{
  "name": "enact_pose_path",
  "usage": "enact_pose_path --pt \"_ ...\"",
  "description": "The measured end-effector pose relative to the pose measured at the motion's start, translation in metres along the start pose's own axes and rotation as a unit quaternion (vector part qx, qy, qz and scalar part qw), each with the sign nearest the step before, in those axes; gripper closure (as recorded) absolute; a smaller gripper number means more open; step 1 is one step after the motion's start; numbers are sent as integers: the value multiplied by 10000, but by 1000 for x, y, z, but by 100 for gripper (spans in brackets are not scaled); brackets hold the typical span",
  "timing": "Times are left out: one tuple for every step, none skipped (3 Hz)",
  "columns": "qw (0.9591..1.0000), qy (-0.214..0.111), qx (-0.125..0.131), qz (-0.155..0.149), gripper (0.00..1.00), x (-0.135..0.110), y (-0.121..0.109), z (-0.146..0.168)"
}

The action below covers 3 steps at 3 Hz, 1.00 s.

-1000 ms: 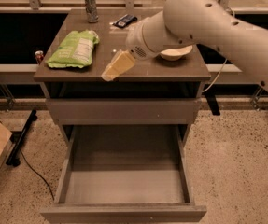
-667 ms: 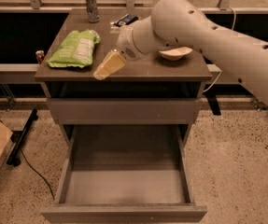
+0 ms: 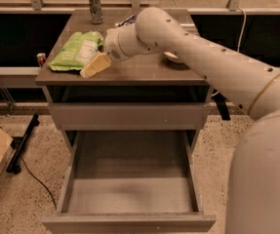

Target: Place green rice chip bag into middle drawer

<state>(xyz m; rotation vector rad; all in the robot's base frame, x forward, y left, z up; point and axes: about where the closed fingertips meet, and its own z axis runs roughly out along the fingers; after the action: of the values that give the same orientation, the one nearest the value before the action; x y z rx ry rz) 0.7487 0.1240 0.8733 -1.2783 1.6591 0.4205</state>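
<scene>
The arm reaches from the lower right of the frame up and leftward over the cabinet top [image 3: 144, 71]. Its gripper [image 3: 95, 65] is angled down-left at the upper left; open or closed, I cannot tell. The green rice chip bag [image 3: 75, 50] lies flat just left of it. The middle drawer [image 3: 130, 191] stands pulled out below. A metal can [image 3: 95, 6] stands behind the bag.

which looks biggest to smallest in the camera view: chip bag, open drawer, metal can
middle drawer
green rice chip bag
metal can, though it sits farther back
The gripper is by the bag's right edge.
</scene>
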Motion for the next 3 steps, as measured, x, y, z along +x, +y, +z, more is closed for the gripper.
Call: enact_pose_path --pt "9998 -168 -76 122 0 -5 -5 28" --pt "9984 -267 -202 450 0 -6 -6 67" --pt "9973 -304 -270 607 0 -7 -5 85"
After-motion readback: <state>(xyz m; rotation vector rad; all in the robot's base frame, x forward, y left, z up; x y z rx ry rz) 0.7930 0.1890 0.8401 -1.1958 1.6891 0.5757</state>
